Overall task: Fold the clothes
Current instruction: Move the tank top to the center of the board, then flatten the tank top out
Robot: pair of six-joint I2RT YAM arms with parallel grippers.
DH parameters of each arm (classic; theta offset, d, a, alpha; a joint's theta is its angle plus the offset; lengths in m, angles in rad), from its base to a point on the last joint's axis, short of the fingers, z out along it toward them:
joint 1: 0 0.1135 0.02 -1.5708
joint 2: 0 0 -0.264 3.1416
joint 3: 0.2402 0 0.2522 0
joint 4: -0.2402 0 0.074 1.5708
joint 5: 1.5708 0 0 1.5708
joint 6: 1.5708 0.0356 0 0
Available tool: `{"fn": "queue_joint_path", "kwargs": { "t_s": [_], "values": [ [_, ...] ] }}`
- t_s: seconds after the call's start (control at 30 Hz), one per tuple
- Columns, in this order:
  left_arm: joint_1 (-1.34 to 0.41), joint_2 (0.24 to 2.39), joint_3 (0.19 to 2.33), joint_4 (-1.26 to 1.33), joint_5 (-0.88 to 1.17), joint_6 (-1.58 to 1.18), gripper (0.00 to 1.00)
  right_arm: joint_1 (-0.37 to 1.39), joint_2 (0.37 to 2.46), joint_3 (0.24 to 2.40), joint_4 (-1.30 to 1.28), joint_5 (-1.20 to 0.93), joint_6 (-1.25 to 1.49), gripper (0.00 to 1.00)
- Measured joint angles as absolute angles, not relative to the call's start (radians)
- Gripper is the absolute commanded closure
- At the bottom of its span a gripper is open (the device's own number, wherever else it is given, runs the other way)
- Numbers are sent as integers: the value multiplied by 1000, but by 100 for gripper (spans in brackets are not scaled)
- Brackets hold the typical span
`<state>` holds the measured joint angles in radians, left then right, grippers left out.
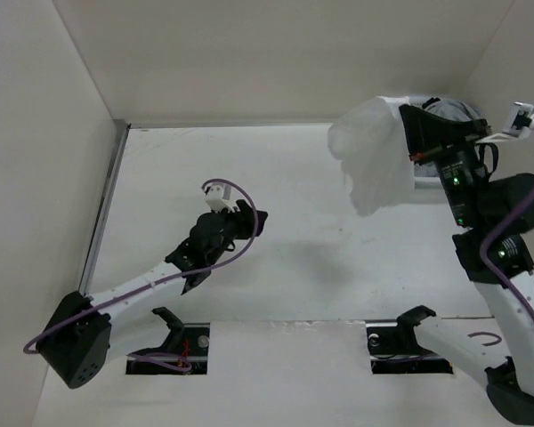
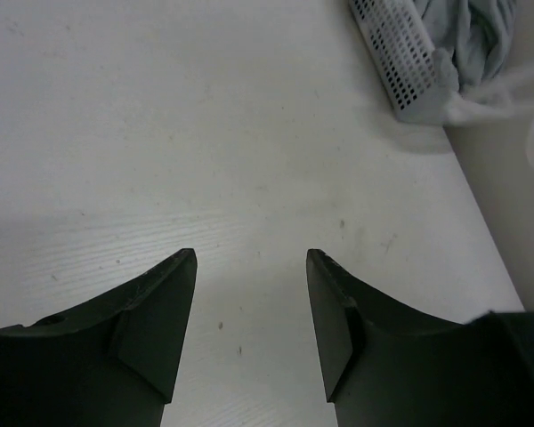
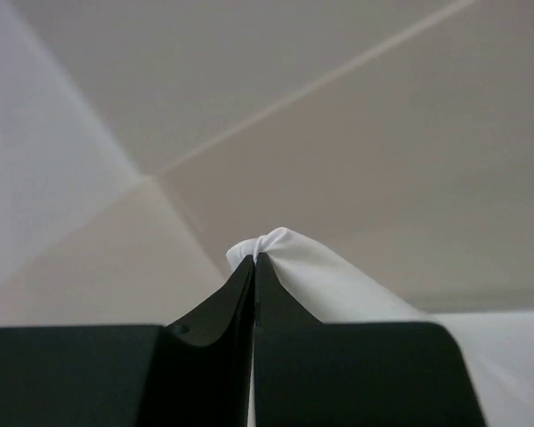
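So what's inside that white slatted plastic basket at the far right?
Crumpled grey garments lie in the white slatted plastic basket. Its bottom is hidden beneath them, so anything underneath cannot be seen.

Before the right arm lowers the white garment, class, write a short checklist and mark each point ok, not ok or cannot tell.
1. Right hand shut on a pinch of the white garment: ok.
2. Left hand open and empty: ok.
3. Table bare between the arms: ok.
4. Garment hanging spread rather than bunched: not ok, it hangs crumpled.
5. Garment's lower end free of the basket: cannot tell.
6. Grey garments lying in the basket: ok.
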<state>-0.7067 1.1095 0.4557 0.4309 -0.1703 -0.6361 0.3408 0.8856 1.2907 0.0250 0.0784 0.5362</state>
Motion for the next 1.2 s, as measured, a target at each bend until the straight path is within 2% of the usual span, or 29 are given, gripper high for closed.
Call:
{"fn": "queue_joint_path", "kwargs": {
  "t_s": [0.13,0.23,0.37,0.47,0.53,0.63,0.67,0.77,0.8,0.83,0.93,0.97,1.0,1.07,1.2],
  "values": [
    [-626,979,456,364,-198,-656,49,605,868,1390,16,82,495,97],
    [-542,905,455,313,-212,-686,49,710,902,1395,20,79,486,96],
    [-439,849,431,272,-216,-727,50,701,1005,1273,96,51,522,95],
    [-401,853,406,243,-213,-745,50,632,1182,1161,171,-7,578,94],
    [-391,871,397,222,-209,-752,50,572,1365,1147,201,-44,613,86],
    [-389,907,392,206,-205,-757,51,472,1652,1178,209,-75,652,62],
    [-390,918,392,201,-204,-757,51,442,1726,1199,203,-79,659,56],
    [-396,934,391,181,-205,-756,52,364,1844,1238,160,-82,670,49],
    [-400,936,389,171,-206,-756,53,347,1843,1235,143,-80,670,49],
    [-401,936,385,162,-207,-755,53,335,1826,1229,142,-76,669,54],
    [-407,933,371,110,-225,-754,54,360,1697,1143,160,-57,643,84],
    [-408,929,363,86,-237,-755,54,390,1634,1093,168,-52,639,90],
    [-408,923,354,59,-254,-756,53,430,1576,1043,174,-45,640,91],
    [-408,905,333,12,-295,-764,52,548,1481,943,189,-39,647,87],
    [-374,893,310,-54,-348,-801,52,865,1468,814,189,-15,685,65]
  ]
}}
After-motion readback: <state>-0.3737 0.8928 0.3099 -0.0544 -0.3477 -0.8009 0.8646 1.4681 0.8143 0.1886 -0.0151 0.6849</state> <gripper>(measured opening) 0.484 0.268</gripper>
